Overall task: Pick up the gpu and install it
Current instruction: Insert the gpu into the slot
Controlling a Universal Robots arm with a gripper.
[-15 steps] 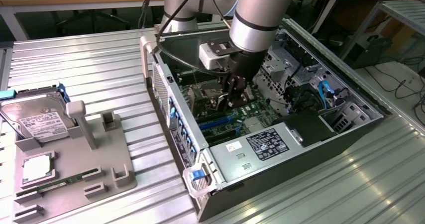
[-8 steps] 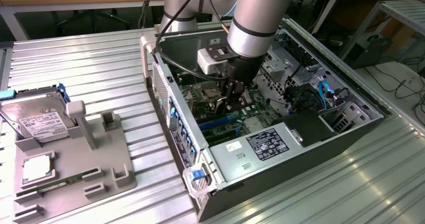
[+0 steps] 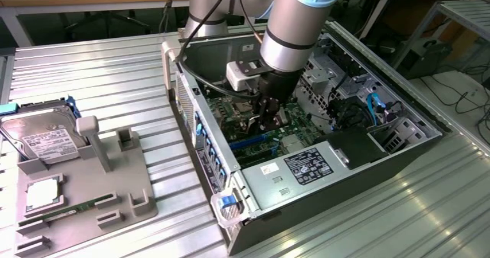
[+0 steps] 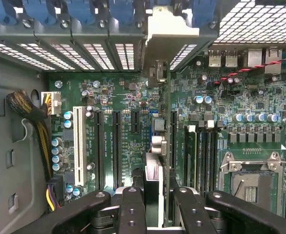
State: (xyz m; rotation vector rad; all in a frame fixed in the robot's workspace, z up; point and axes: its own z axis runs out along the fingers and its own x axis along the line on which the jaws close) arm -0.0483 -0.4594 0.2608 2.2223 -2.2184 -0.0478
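- The end effector (image 4: 153,202) is closed on the gpu (image 4: 153,187), held edge-on.
- Directly beneath it lies the motherboard (image 4: 123,131), inside the computer case (image 3: 348,195).

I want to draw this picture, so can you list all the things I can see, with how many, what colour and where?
computer case: one, black and grey, open, on the metal table.
motherboard: one, green, inside the case.
gpu: one, dark card with a pale bracket, seen edge-on, standing on the motherboard between the tool's fingers.
white slot: one, on the motherboard beside black slots.
processor socket: one, silver, on the motherboard.
hard drive: one, silver with white label, on the grey holder.
grey holder: one, at the exterior view's left.
memory stick: one, green, in the holder.
metal table: one, silver, ribbed.
robot arm: one, grey.
tool: one, black, over the motherboard.
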